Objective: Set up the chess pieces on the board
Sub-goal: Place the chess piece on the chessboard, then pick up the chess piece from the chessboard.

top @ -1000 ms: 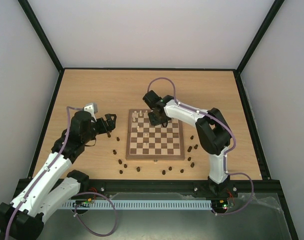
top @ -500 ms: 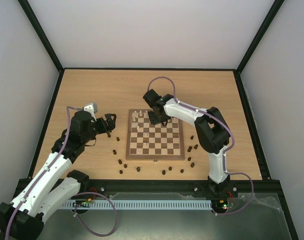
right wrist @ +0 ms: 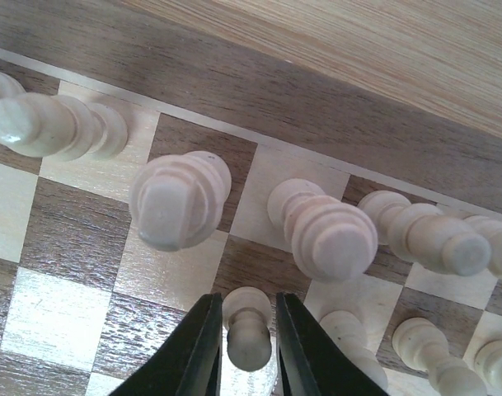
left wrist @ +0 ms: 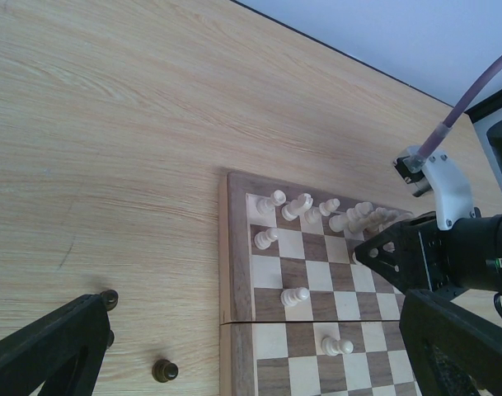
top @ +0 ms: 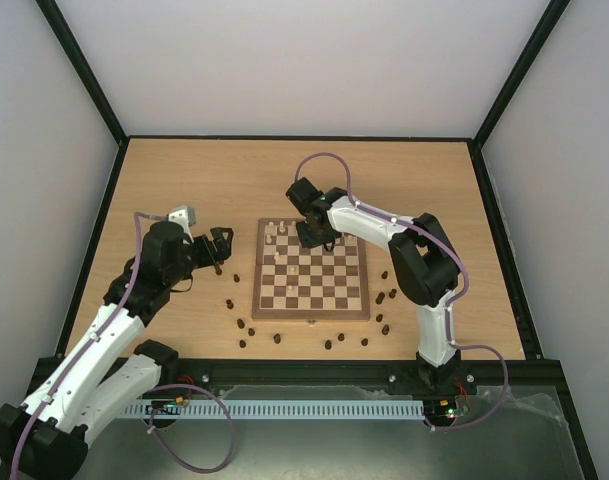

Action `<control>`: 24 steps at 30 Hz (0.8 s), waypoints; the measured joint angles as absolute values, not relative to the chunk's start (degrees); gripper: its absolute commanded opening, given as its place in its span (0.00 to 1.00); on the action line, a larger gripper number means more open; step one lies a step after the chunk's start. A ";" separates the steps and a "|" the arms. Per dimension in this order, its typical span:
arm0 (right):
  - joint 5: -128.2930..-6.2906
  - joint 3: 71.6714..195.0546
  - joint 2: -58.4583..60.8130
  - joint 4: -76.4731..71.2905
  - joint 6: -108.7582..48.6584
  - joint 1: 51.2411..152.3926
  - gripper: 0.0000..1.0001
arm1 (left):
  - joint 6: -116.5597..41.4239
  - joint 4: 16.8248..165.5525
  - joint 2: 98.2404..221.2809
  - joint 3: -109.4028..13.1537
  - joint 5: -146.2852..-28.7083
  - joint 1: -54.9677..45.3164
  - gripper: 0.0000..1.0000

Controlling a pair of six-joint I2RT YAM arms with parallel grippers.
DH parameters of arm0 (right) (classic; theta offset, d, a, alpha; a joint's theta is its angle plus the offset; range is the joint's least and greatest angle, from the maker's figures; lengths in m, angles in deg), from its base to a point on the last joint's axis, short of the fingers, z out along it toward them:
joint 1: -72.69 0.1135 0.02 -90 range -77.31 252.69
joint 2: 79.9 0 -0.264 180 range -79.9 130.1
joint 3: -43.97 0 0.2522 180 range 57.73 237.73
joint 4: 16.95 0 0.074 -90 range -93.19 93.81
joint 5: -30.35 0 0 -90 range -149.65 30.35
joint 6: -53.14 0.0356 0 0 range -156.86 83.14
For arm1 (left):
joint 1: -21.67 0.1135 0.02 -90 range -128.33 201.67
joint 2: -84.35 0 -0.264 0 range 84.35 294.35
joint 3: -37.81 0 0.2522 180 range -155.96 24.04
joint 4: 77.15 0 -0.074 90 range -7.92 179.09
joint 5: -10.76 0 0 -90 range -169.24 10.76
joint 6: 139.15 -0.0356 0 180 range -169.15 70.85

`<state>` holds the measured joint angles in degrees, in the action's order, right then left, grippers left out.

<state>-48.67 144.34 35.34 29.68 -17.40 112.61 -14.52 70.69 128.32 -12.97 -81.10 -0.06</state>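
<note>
The board (top: 259,301) lies mid-table, its rim also in the left wrist view (left wrist: 236,247) and the right wrist view (right wrist: 316,107). Pale chess pieces (top: 275,232) stand along its far rows. My right gripper (top: 310,238) hangs low over the far row. Its fingers (right wrist: 203,346) flank an upright pale pawn (right wrist: 249,332) with thin gaps either side, so the right gripper (right wrist: 249,301) is slightly open. My left gripper (top: 219,250) hovers left of the board, wide open and empty (left wrist: 255,330). Dark pieces (top: 242,323) lie scattered on the table.
More dark pieces (top: 381,297) stand right of the board and along its near edge (top: 329,343). One dark pawn (left wrist: 165,370) sits just left of the board rim. Taller pale pieces (right wrist: 178,200) crowd close around the right fingers. Black frame posts border the table.
The right gripper's jaws have parted slightly around the pale pawn. Both arms stay where they were.
</note>
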 measured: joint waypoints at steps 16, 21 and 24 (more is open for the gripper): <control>-49.54 142.17 28.58 29.74 -16.92 112.70 0.50 | -14.65 70.69 128.32 -12.97 -81.10 -0.06 0.99; -50.35 139.18 21.26 29.57 -16.33 114.25 0.55 | -14.65 70.69 128.30 -12.97 -81.10 -0.06 0.99; -51.49 137.06 18.73 29.50 -15.96 116.39 0.55 | -14.62 70.69 128.28 -12.97 -81.10 -0.06 0.99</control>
